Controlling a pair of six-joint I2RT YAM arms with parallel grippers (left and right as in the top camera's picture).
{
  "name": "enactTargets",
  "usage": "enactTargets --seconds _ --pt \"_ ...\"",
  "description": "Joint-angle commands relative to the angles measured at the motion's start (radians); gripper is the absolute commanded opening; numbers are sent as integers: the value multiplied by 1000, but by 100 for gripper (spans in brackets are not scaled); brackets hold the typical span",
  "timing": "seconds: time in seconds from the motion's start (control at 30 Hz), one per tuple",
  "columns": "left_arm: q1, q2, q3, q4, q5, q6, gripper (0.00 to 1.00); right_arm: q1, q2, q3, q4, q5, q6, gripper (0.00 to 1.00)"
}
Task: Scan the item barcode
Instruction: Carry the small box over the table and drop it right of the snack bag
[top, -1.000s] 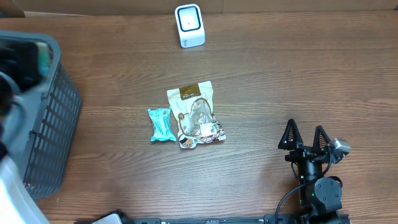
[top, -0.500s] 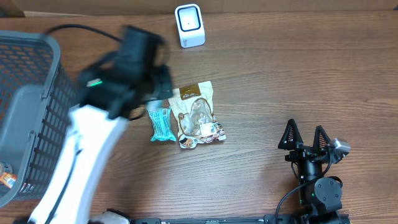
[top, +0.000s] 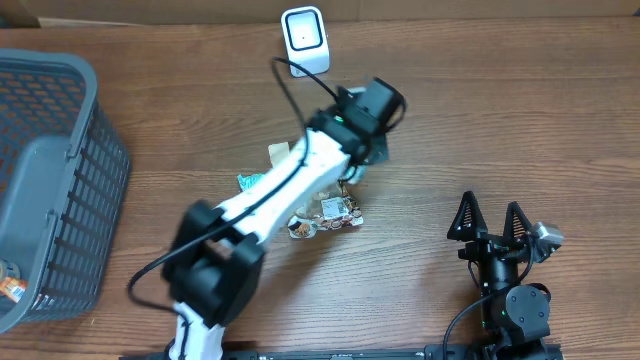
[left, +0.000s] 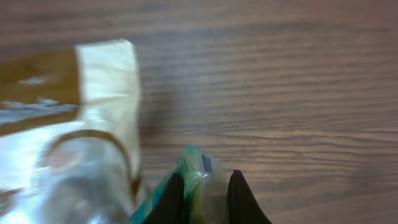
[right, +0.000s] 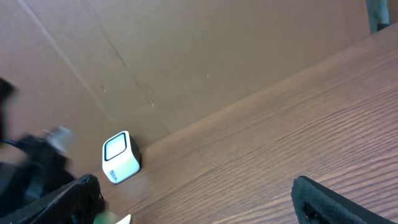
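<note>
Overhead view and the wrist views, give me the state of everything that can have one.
Left claw: shut on teal wrapper.
Right claw: open, holding nothing.
Teal wrapper: pinched at one end.
Beige pouch: lying flat, partly under the left arm.
Scanner: standing upright, nothing at its window.
Basket: upright, open-topped.

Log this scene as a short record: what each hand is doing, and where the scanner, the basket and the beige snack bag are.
left hand: shut on teal packet, over the table beside the beige snack bag
right hand: open, empty, right side of table
scanner: white, far edge, apart from both hands
beige snack bag: flat mid-table, partly under left arm
basket: grey, left edge
scan: not yet done
</note>
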Motion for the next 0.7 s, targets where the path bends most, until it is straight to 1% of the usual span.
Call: enactTargets --seconds 0.0,0.1,0.13,0.2,0.23,0.27,0.33,0.43,0.57,0.67 --pt "-16 67 -8 40 -8 -38 4 -1 -10 -10 6 -3 -4 100" --pt "-29 100 -8 61 -2 -38 4 -1 -10 -10 6 -3 -4 100" --pt "-30 103 -8 62 0 -38 16 -1 -10 -10 6 -3 -4 100" --pt "-31 102 -8 62 -1 -34 60 -1 -10 -10 6 -3 -4 100" --pt "-31 98 -5 59 3 -30 73 -1 -10 -10 6 -3 -4 100" --pt "-31 95 0 51 6 -29 83 -1 -10 -10 6 -3 -4 100" --pt "-31 85 35 4 5 -6 94 -1 -10 -10 6 -3 -4 100" --pt "-29 63 136 -103 -11 61 99 -1 -10 -10 6 -3 -4 100" --pt "2 5 329 -279 -13 154 100 -1 -10 -10 6 -3 -4 100" --pt "52 -55 494 -429 -14 180 100 -1 -10 -10 6 -3 -4 100"
